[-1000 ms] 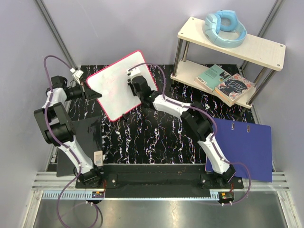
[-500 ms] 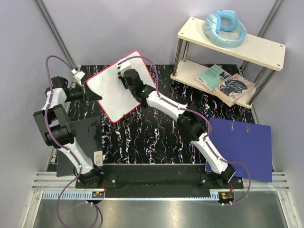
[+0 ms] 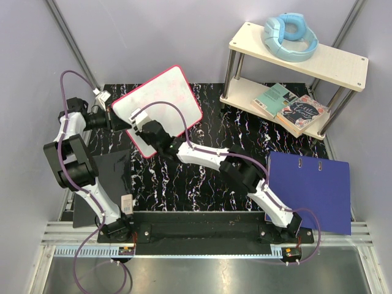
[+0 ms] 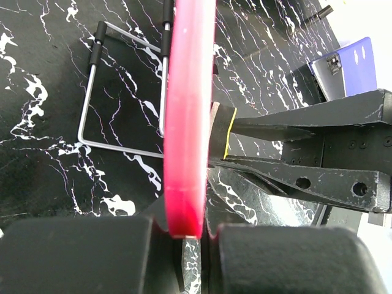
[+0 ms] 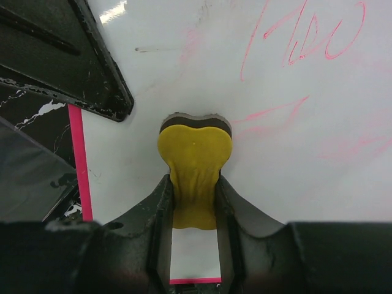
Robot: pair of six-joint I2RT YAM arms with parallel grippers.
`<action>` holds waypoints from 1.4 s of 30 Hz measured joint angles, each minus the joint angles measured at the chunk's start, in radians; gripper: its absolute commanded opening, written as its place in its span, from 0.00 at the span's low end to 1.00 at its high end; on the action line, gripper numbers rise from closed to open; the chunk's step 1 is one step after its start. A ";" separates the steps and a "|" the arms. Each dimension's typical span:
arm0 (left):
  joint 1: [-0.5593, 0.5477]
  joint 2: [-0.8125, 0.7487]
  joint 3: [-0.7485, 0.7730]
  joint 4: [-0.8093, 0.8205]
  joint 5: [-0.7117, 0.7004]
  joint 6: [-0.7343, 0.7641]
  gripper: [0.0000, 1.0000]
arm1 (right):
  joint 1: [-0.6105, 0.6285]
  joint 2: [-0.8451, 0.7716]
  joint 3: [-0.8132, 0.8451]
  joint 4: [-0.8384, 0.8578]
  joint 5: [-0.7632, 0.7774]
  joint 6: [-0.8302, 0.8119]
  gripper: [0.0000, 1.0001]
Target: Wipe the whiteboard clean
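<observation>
With my left gripper (image 4: pixel 184 237) clamped on the whiteboard (image 3: pixel 174 98) rim, tilting it up over the mat's (image 3: pixel 202 177) back-left corner, my right gripper (image 5: pixel 195 205) pinches the yellow eraser (image 5: pixel 195 147) flat against it. The pink scribbles (image 5: pixel 300 43) sit up and right of the pad.

We find the top view bright and evenly lit, with faint, soft shadows on the marbled surface (image 3: pixel 184 177). Seen from the left wrist, the whiteboard (image 4: pixel 187 122) edge blurs into saturated red and the left end effector (image 4: pixel 185 231) is a dark, unfocused mass. From the right wrist, a glare streak marks the board; the yellow eraser (image 5: pixel 195 150) looks sharp, the right end effector (image 5: pixel 193 191) dim and soft.
</observation>
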 measured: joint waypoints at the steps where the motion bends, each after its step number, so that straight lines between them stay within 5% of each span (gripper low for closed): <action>1: 0.000 0.000 0.002 -0.001 0.000 0.001 0.00 | 0.000 0.001 0.001 0.000 0.002 0.001 0.00; 13: -0.006 0.000 0.017 -0.027 -0.010 0.031 0.00 | -0.043 0.011 0.067 -0.033 0.023 0.066 0.00; 28: -0.010 -0.003 0.032 -0.120 -0.010 0.106 0.00 | -0.346 -0.012 -0.014 0.058 0.093 0.101 0.00; 42: -0.012 -0.004 0.038 -0.203 -0.012 0.099 0.00 | -0.191 -0.043 -0.111 0.092 0.064 0.026 0.00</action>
